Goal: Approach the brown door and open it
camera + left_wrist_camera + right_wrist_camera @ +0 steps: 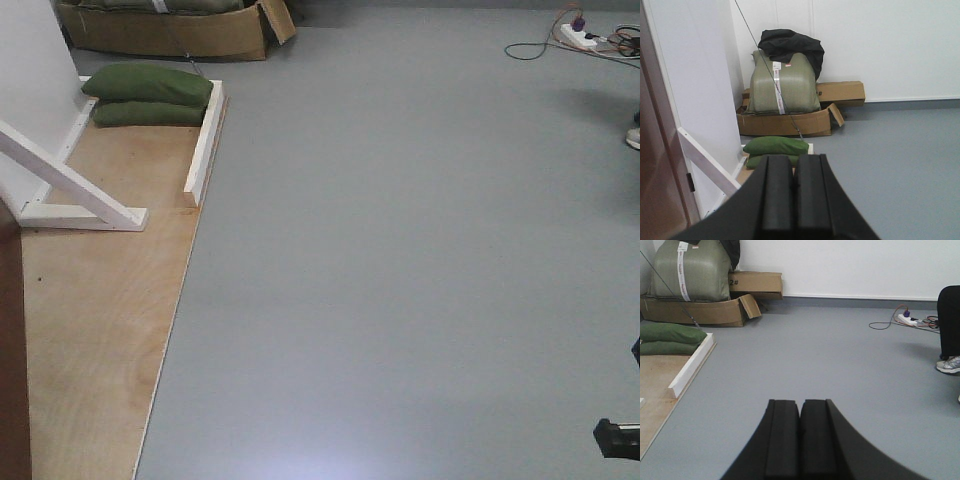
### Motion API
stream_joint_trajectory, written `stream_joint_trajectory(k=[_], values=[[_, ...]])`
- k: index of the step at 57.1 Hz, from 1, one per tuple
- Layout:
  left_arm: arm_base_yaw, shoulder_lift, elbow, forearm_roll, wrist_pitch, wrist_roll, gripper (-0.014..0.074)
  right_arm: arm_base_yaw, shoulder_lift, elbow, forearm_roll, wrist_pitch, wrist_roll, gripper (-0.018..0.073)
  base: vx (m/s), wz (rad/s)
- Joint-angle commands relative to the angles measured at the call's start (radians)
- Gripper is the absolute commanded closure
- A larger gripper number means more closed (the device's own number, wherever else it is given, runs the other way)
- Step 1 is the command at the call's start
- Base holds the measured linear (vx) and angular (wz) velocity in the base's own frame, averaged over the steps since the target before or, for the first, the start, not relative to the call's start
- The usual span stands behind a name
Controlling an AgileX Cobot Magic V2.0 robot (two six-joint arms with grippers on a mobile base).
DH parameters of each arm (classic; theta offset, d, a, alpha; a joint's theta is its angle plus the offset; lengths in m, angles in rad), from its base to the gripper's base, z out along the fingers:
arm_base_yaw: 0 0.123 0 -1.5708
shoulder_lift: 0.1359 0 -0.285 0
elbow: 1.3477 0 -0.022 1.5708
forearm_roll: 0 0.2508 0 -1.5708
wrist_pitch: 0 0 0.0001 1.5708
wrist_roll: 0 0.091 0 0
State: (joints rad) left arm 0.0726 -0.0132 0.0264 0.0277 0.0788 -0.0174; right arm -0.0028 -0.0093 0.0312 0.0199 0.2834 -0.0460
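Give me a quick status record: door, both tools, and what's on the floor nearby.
door: brown door, only a strip at the left edge; handle not in view
left tool: shut, empty, door off to its left
right tool: shut, empty, facing open floor
left side: plywood panel, white brace, green sandbags
far wall: cardboard box holding a large sack
right side: person's shoe, power strip with cables
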Motion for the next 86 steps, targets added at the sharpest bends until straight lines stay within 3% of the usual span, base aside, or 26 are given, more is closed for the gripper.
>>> stream_joint_trajectory(k=[1, 76, 86], values=[[0.000, -0.011, -0.017, -0.003, -0.079, -0.006, 0.0600, -0.002, -0.014, 0.005, -0.006, -0.083, -0.005, 0.0559, 0.12, 0.00], [0.000, -0.011, -0.017, -0.003, -0.079, -0.006, 0.0600, -0.002, -0.014, 0.005, -0.006, -0.083, -0.005, 0.0559, 0.06, 0.01], [0.001, -0.011, -0.063, -0.076, -0.069, -0.013, 0.0600, -0.002, -0.014, 0.005, -0.006, -0.083, -0.005, 0.0559, 0.00, 0.00]])
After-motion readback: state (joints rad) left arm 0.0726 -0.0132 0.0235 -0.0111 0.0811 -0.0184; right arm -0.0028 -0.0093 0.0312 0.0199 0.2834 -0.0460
